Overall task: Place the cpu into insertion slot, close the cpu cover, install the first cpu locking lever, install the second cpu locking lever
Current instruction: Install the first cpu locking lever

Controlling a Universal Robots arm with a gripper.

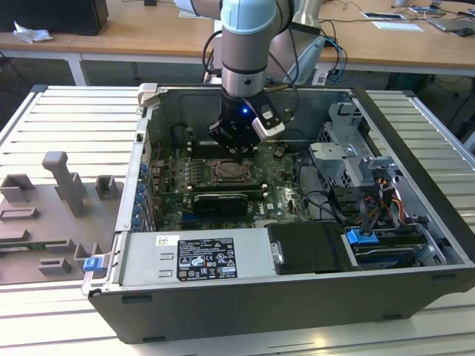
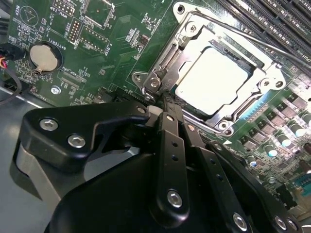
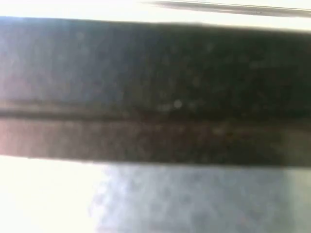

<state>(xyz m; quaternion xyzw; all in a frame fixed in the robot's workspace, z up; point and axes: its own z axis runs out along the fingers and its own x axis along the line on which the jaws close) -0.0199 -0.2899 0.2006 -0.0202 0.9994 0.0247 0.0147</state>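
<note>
The cpu [image 2: 211,80], a pale square chip, lies in the insertion slot [image 1: 226,172] on the green board inside the open computer case. The silvery cpu cover [image 2: 204,36] lies flat around it, with the chip showing through its window. A thin locking lever [image 2: 252,33] runs along the cover's far side. In the second wrist view my gripper [image 2: 164,103] has its black fingers together at the socket's corner hinge, with nothing seen between them. In the exterior view the gripper [image 1: 236,144] hangs just above the socket's back edge.
Long black memory slots [image 2: 277,22] flank the socket. A coin battery [image 2: 45,55] sits on the board. A power supply [image 1: 193,256] fills the case front, and a drive cage with cables [image 1: 356,159] stands at the exterior view's right. Grey fixtures [image 1: 63,182] stand on the table outside.
</note>
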